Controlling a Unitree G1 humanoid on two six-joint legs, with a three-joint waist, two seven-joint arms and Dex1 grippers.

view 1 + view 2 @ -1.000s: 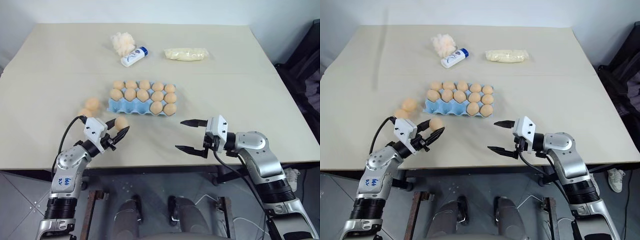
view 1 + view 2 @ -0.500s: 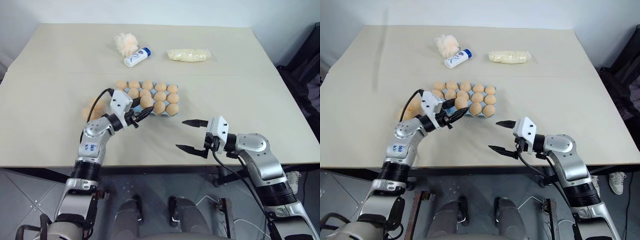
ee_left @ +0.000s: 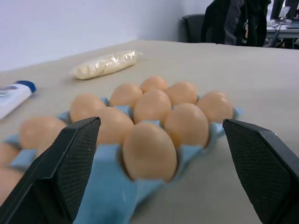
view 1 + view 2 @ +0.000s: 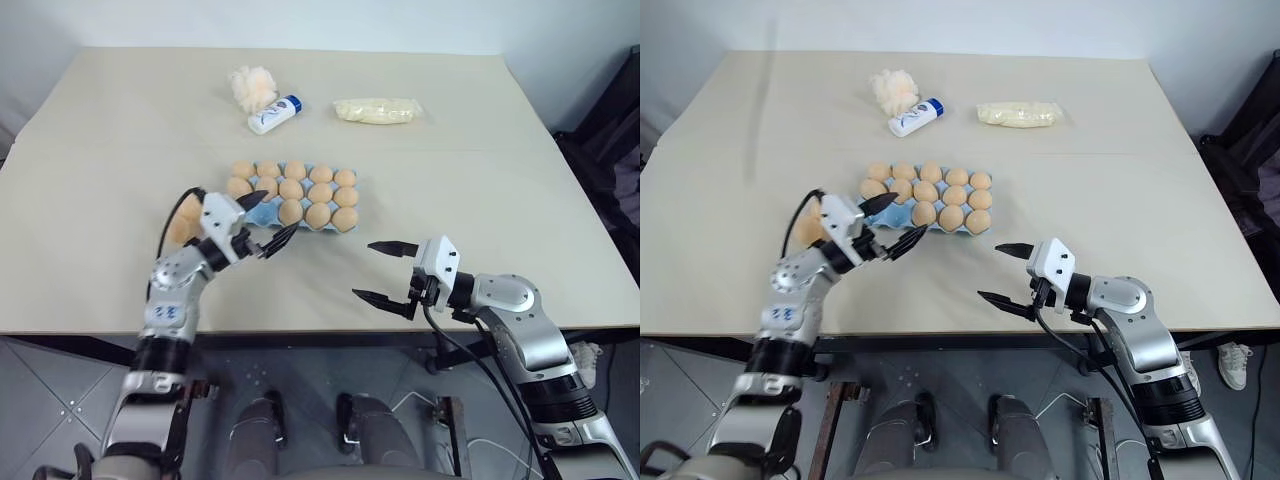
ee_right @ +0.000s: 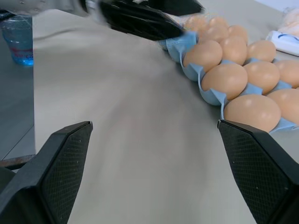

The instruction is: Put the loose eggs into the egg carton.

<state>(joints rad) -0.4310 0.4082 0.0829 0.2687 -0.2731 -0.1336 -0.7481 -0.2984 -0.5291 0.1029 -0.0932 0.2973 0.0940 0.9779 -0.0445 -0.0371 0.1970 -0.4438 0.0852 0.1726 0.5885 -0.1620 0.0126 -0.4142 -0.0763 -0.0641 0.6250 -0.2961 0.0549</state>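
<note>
The light blue egg carton [image 4: 262,210] lies mid-table, its cups holding several tan eggs [image 4: 291,211]. My left gripper [image 4: 266,220] hangs open at the carton's front left corner, one finger over a bare blue cup, the other off the near edge, nothing between them. The left wrist view looks along the carton [image 3: 107,196], with an egg [image 3: 149,151] in the nearest filled cup between the spread fingers. Loose eggs [image 4: 183,222] rest left of the carton, partly hidden behind my left arm. My right gripper [image 4: 363,269] hovers open and empty near the table's front, right of the carton.
At the back of the table lie a pale fluffy puff [image 4: 250,88], a white bottle with a blue cap [image 4: 272,113] and a clear bag of pale yellow stuff [image 4: 373,109]. The table's front edge [image 4: 320,325] runs just below both grippers.
My left gripper carried an egg from the near table to the carton, opened and drew back a little. That egg now sits in the front row. The right gripper kept still.
</note>
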